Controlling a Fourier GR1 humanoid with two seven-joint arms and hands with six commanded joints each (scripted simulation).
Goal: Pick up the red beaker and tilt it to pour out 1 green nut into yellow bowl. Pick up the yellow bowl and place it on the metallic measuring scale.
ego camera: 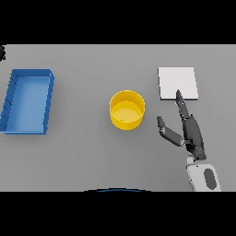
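Standing upright near the middle of the grey table (92, 156), the round yellow bowl (126, 109) is left with its mouth facing up, which suits both receiving a nut and being gripped by the rim or wall. No green nut can be made out inside it; the interior looks uniformly yellow. The red beaker named in the task is not seen anywhere on the table, so the pouring step cannot be judged from this view.

To the bowl's right and a little farther back, the flat, pale square metallic measuring scale (178, 83) lies apart from the bowl, with bare table between them. The right hand (190, 131) is held between the two, beside the bowl without touching it. Its fingers are straight and spread from the thumb, the longest finger reaching up over the near edge of the scale, the thumb angled toward the bowl. Nothing is clasped. This open posture is judged to suit an approach to the bowl's right side, after which a short carry to the scale would be needed.

A shallow blue rectangular tray (28, 101) is set well away at the left and seems to play no part. Only a dark bit of the left hand is seen, at the upper left edge.
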